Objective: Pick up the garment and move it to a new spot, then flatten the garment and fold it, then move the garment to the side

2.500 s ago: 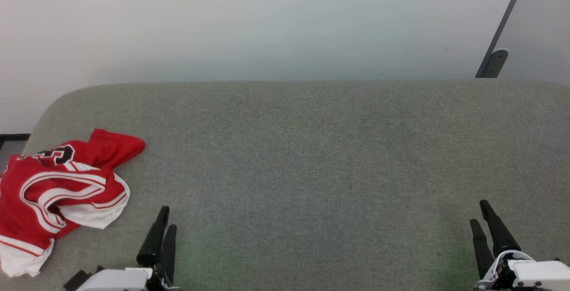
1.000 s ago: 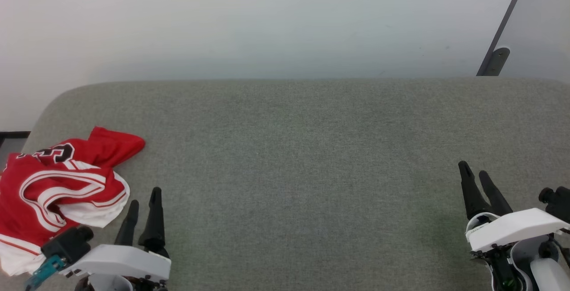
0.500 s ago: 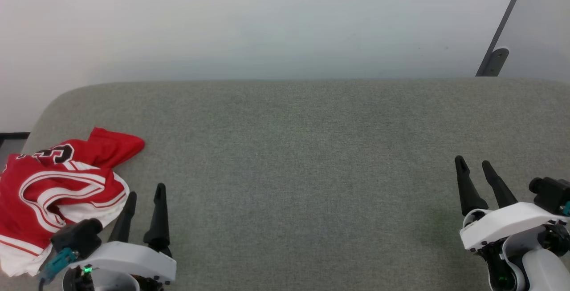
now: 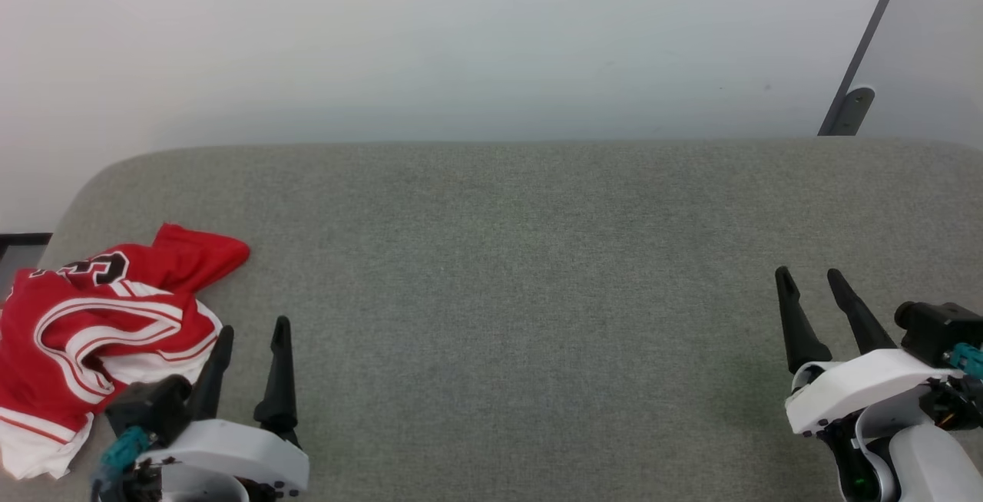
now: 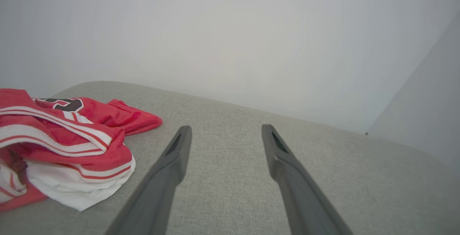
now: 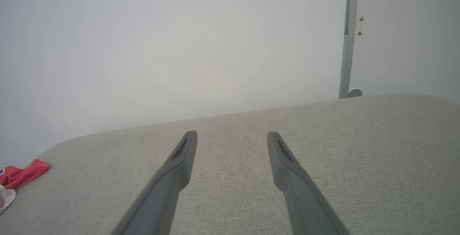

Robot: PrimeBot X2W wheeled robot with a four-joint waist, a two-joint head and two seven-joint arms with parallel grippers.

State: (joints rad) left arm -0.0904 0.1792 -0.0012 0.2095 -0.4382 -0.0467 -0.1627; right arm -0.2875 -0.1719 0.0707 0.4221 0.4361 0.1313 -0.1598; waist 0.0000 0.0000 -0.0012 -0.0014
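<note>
Where the grey woven-fabric padded surface (image 4: 522,272) rounds off at its left end, the garment (image 4: 100,325), a soft red jersey with white sleeves, red-and-white striped trim and black white-outlined lettering, is seen lying crumpled in a heap, with one red flap pointed toward the pale wall (image 4: 430,41) behind. It is touched by neither gripper. The left gripper (image 4: 253,327), white-bodied with two long dark fingers, is held well above the surface, just beside the right edge of the heap, its jaws spread wide and only bare grey fabric shown between them (in the left wrist view a white fold of the garment is seen near the left finger, apart from it). The right gripper (image 4: 806,275) is placed well apart from the garment, near the right end of the surface, and its fingers are likewise spread, with only grey fabric seen between them. In the right wrist view a small red corner of the garment is shown at the far left edge. A slanted grey post (image 4: 868,37) is seen against the wall at the upper right.
</note>
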